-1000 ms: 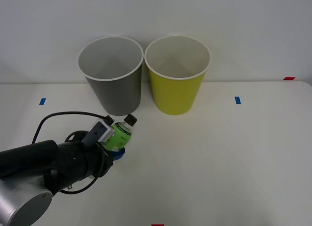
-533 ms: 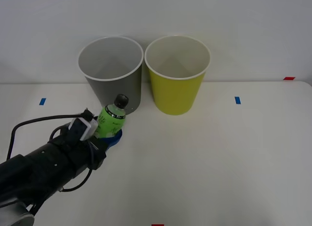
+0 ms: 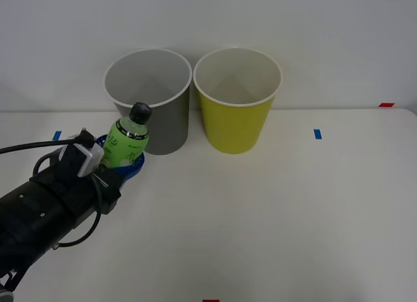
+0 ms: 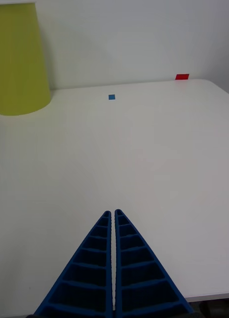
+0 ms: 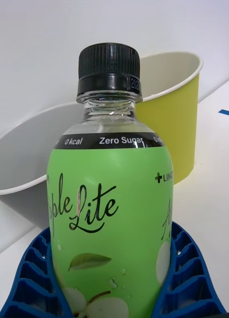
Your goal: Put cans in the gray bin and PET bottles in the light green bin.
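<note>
— While both bins stand side by side at the table's [image 3: 293, 217] far edge, how far along is the sorting?

— Barely begun, by the look of it. The gray bin [image 3: 151, 100] and light green bin [image 3: 236, 100] show white insides with nothing in them; the left gripper [image 3: 120, 164] holds the green-labelled PET bottle [image 3: 127, 140] upright, off the table, in front of the gray bin. Carrying it across to the green one remains.

— What do the wrist cameras add?

— The left reads "Zero Sugar" on the label, blue fingers [image 5: 35, 271] clamped around the bottle. The right gripper [image 4: 114, 218] hangs closed and empty over bare table.
</note>
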### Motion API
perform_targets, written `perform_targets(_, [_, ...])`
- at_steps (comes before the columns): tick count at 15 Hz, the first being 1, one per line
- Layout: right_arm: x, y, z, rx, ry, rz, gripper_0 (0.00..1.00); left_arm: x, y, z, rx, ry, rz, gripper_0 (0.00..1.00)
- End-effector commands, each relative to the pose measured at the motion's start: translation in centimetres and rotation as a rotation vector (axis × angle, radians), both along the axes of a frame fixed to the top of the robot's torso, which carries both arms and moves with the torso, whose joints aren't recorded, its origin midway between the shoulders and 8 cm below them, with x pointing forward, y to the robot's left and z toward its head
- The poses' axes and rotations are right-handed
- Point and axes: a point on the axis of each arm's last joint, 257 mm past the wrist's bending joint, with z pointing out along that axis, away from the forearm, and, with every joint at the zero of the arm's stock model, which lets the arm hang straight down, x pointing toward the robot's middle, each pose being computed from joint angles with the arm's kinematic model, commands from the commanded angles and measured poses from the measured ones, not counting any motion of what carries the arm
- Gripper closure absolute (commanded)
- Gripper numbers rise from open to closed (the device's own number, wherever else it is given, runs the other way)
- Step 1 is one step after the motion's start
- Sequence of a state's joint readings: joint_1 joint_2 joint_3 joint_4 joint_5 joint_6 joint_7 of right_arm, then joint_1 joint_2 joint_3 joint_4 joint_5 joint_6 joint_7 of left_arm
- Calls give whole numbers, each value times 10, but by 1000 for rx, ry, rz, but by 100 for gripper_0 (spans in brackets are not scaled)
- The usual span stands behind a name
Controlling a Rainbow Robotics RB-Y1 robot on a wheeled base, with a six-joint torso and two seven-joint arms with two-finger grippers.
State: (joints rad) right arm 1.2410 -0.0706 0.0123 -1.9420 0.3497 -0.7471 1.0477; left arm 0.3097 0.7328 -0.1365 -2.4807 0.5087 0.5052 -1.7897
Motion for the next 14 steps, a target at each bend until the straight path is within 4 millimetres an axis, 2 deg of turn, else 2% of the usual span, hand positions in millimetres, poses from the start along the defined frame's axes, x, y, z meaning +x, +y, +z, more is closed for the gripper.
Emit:
perform_targets(1, [0, 0, 0, 0, 0, 0, 100, -5, 7, 11, 44, 22, 17, 100])
perform_targets(6, [0, 0, 0, 0, 0, 0, 100, 0, 27, 35, 16, 72, 29, 100])
perform_targets(9, [0, 0, 0, 0, 0, 0, 100, 3, 42, 54, 63, 82, 24, 100])
perform_targets(14, [0, 0, 0, 0, 0, 0, 100, 6, 53, 86, 85, 96, 19, 100])
